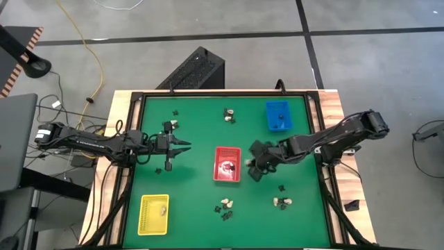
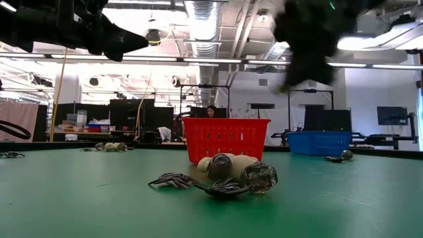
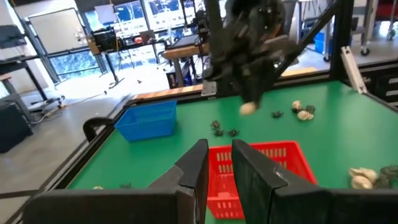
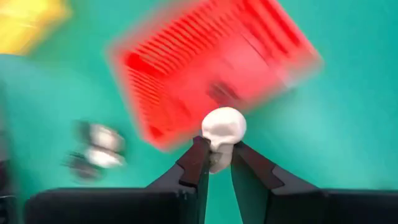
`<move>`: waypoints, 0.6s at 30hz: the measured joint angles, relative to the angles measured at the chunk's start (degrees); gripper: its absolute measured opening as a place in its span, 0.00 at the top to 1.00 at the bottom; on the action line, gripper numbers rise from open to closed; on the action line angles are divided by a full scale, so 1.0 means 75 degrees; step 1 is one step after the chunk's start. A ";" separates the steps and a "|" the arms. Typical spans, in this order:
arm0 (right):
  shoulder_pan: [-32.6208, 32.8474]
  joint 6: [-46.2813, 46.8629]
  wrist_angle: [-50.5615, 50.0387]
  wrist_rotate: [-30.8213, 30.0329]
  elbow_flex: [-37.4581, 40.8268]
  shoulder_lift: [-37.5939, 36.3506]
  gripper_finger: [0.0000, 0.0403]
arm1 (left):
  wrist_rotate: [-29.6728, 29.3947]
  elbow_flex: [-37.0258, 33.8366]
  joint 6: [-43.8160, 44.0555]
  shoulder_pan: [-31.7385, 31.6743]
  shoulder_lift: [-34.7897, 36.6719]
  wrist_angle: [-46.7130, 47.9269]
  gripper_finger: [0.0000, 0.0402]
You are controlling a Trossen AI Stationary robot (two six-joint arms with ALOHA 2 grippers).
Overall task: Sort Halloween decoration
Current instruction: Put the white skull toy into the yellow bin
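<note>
My right gripper [image 1: 253, 167] hovers just right of the red tray [image 1: 227, 164] and is shut on a cream skull piece [image 4: 222, 127]. The left wrist view shows that piece [image 3: 247, 109] under the right gripper, well above the table. My left gripper [image 1: 182, 147] hangs left of the red tray, its fingers [image 3: 198, 168] a little apart with nothing between them. Small cream and black pieces lie scattered on the green mat [image 1: 229, 114] [image 1: 225, 206] [image 1: 282, 202] [image 1: 173, 125]. One cream-and-black cluster [image 2: 225, 175] lies close to the low camera. My right gripper pinches the cream skull by its lower end [image 4: 217, 155] between its two fingertips. The rounded top of the skull sticks out beyond the fingers. The fingers point down at it from above, and the skull is lifted clear of the table.
The red tray holds some pieces. A blue tray [image 1: 278, 114] with a black piece stands at the far right, a yellow tray [image 1: 154, 213] with a cream piece at the near left. A raised black frame [image 1: 316, 139] borders the mat. A dark box [image 1: 198, 69] stands behind the table.
</note>
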State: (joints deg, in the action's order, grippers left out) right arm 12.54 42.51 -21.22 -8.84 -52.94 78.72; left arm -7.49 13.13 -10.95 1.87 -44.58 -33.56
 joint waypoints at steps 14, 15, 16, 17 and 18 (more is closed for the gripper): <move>-0.0305 -0.5057 0.4947 0.2958 -0.3085 0.4100 0.77 | -0.2905 0.0089 -0.0270 -0.0006 0.0358 0.0932 0.85; -0.0350 -0.5112 0.4898 0.3296 -0.3528 0.4496 0.77 | -0.3007 0.0145 -0.0264 -0.0006 0.0490 0.1144 0.85; -0.0380 -0.5134 0.4905 0.3592 -0.4012 0.4872 0.77 | -0.3108 0.0181 -0.0253 -0.0004 0.0656 0.1406 0.85; -0.0413 -0.5142 0.4890 0.3920 -0.4482 0.5258 0.77 | -0.3225 0.0193 -0.0238 0.0000 0.0824 0.1649 0.85; -0.0447 -0.5133 0.4888 0.4222 -0.4951 0.5629 0.77 | -0.3335 0.0202 -0.0186 -0.0003 0.0985 0.1820 0.85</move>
State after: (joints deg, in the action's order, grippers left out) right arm 9.19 4.01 15.44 22.83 -90.07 120.93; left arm -32.50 14.64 -12.35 1.85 -37.19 -19.91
